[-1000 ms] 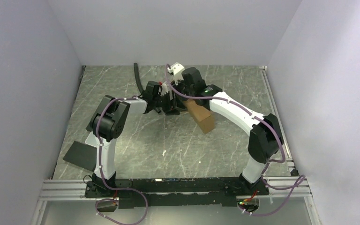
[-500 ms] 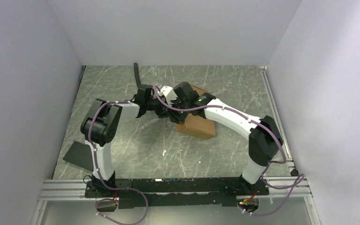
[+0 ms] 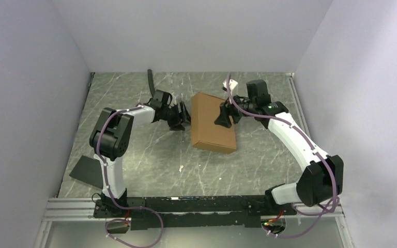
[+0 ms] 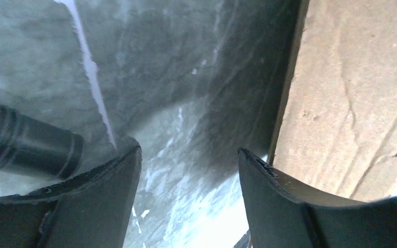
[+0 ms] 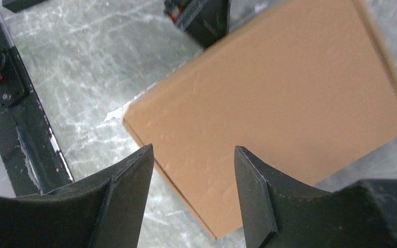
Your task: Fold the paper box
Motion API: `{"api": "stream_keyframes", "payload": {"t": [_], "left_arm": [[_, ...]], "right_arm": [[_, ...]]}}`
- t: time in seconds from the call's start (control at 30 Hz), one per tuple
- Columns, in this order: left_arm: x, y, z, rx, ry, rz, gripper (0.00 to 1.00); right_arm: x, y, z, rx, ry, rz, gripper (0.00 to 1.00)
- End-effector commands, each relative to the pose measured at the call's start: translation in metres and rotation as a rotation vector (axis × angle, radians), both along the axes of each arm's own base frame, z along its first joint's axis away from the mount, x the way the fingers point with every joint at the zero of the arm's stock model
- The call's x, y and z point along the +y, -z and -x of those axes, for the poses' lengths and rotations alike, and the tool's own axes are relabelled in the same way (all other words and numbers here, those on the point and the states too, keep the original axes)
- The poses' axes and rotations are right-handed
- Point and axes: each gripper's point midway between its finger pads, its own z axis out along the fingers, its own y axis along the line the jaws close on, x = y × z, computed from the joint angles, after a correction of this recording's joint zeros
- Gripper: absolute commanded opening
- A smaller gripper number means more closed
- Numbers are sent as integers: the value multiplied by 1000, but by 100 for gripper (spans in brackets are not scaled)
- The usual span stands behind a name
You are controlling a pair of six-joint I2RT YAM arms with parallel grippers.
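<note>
The paper box (image 3: 212,122) is plain brown cardboard, closed into a flat rectangular shape, tilted on the table at centre. It shows in the right wrist view (image 5: 269,103) and its side wall shows in the left wrist view (image 4: 351,93). My left gripper (image 3: 182,117) is open and empty, low on the table just left of the box. My right gripper (image 3: 223,118) is open and empty, held over the box's right edge, apart from it. The fingers (image 5: 129,196) frame the box's near corner from above.
A black hose (image 3: 151,86) lies on the table at the back, left of the left gripper, and shows in the left wrist view (image 4: 26,144). A dark flat panel (image 3: 88,170) lies at the front left. Grey walls enclose the table on three sides.
The box is out of the right gripper but still tilted, its left side raised. The right gripper let go and drew back to the right. The left gripper stayed low beside the box.
</note>
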Motion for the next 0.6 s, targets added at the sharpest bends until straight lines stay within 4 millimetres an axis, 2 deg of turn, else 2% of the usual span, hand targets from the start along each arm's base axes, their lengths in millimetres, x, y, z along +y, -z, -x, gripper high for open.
{"api": "stream_keyframes", "payload": {"t": [0.0, 0.1, 0.2, 0.33, 0.47, 0.57], "left_arm": [[27, 25, 2, 77, -15, -234, 70], [32, 27, 3, 105, -26, -352, 68], [26, 22, 4, 85, -4, -454, 69], [24, 32, 4, 91, 33, -550, 69], [31, 38, 1, 38, 23, -578, 69], [38, 28, -5, -43, 12, -599, 70]], "right_arm": [[-15, 10, 0, 30, 26, -96, 64], [-40, 25, -16, 51, 145, -98, 65], [-66, 46, -32, 79, 284, -89, 65], [-102, 60, -49, 105, 429, -105, 65], [-126, 66, -48, 121, 450, -157, 65], [-133, 68, -43, 101, 421, -178, 66]]}}
